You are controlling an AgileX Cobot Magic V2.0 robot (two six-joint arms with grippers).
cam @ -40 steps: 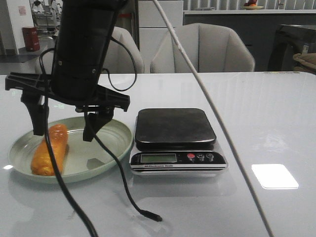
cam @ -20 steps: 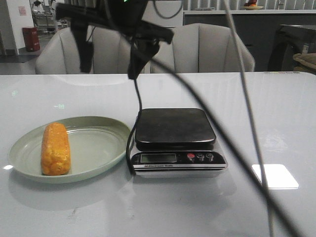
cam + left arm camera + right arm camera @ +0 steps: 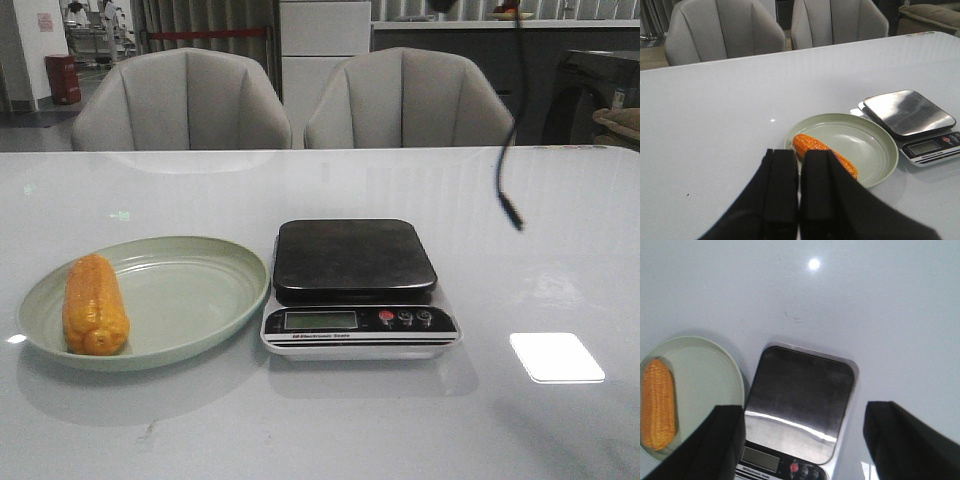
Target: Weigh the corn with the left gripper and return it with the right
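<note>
Nothing gripped at this moment. Left hand (image 3: 799, 200) clenched, its two black fingers (image 3: 780, 195) pressed together with nothing between them, held clear above the counter (image 3: 560, 260) and looking down toward the pale green plate (image 3: 190, 295). Right hand (image 3: 802, 437) released, jaws spread wide, high over the kitchen scale (image 3: 355, 265) and touching nothing. Neither arm to be seen from the front, only a loose black cable (image 3: 508, 190) dangling at the upper right. As for the corn (image 3: 94, 305): lying on its side along the left part of the plate, just inside the rim, well apart from the scale that stands just beside the plate on the right. Platform (image 3: 355, 255) of the scale bare; display (image 3: 321, 320) too small to read. Judging from this layout alone, either the very start, with weighing not yet done, or the very end, with the cob already returned; no telling which. If the start, then the next move falls to the left hand: open the fingers, come down over the cob, line the jaws across its short width, close around the middle, lift clear of the plate rim, carry rightward and set down flat on the platform. Worth watching for rolling, given the round cob and the smooth steel top.
</note>
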